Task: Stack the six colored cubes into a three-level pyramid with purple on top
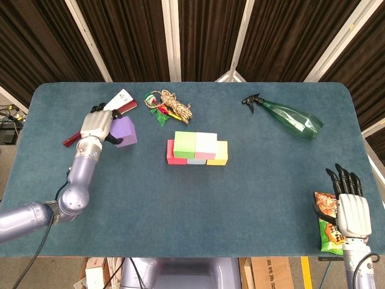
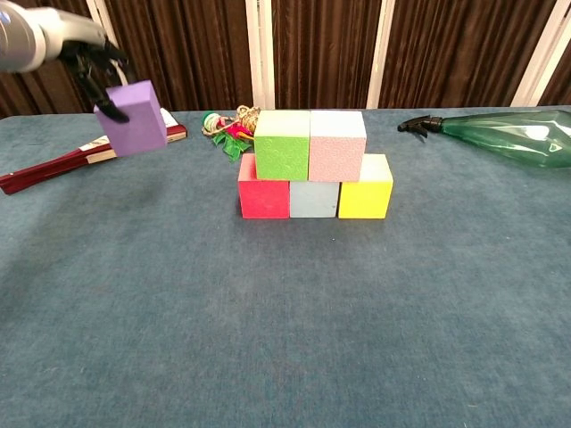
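Note:
My left hand point(image 1: 99, 125) grips the purple cube point(image 1: 124, 131) and holds it tilted, well above the table at the left; the chest view shows the same hand point(image 2: 89, 61) on the raised cube point(image 2: 134, 118). Mid-table stands a two-level stack: a red cube point(image 2: 263, 198), a grey-blue cube point(image 2: 313, 200) and a yellow cube point(image 2: 365, 192) in a row, with a green cube point(image 2: 282, 146) and a pink cube point(image 2: 336, 146) on top. My right hand point(image 1: 351, 208) hovers over the table's front right corner, fingers apart, holding nothing.
A folded fan point(image 1: 102, 114) lies at the back left under the lifted cube. A bundle of rope point(image 1: 169, 106) sits behind the stack. A green spray bottle point(image 1: 289, 119) lies at the back right. A snack packet point(image 1: 328, 224) is beside my right hand.

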### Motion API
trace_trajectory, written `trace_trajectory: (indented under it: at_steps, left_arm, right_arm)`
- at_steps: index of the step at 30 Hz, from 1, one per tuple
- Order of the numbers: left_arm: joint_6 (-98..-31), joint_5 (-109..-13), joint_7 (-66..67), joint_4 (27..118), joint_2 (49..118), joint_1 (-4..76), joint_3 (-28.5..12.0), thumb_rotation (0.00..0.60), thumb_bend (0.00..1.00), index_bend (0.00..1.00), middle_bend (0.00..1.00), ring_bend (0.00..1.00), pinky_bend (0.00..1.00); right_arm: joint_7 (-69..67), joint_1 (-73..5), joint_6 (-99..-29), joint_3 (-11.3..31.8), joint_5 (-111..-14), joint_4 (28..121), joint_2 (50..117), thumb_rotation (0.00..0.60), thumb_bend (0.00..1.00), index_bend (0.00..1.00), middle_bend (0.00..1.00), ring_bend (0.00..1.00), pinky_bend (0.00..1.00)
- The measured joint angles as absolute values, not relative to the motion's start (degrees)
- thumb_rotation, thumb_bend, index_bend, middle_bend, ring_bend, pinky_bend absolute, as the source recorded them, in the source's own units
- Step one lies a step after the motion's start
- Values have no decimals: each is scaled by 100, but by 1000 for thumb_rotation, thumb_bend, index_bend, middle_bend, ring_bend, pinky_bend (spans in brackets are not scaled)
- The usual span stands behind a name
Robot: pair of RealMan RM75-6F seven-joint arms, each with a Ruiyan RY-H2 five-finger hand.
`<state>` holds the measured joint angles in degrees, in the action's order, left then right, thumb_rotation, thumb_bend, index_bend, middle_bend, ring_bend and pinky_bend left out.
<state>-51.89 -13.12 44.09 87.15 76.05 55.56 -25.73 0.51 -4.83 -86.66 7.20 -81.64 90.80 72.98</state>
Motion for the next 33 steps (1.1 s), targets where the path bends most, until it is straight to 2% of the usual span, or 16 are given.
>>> trace_trajectory:
  at_steps: [7, 14, 33]
  left_arm:
    - [-4892, -1234, 4303, 9027, 7054, 5849, -2694, 600, 418, 362, 401, 0, 32]
    - [-4740, -1298, 4125, 9120, 6937, 6220, -2736, 600, 387, 327, 375, 0, 32]
    - [-4677, 154, 4720, 8781, 7076, 7886, -2290, 600, 363, 292, 344, 0, 29]
  right_arm:
    - [93, -481, -8647, 768, -8057, 9057, 7322, 600, 250, 137, 51, 51, 0]
    - [175, -518, -8547, 790, -7967, 8988, 7376, 600, 250, 138, 51, 51, 0]
    - [302, -616, -8297, 864, -7703, 8775, 7513, 600, 250, 138, 51, 51, 0]
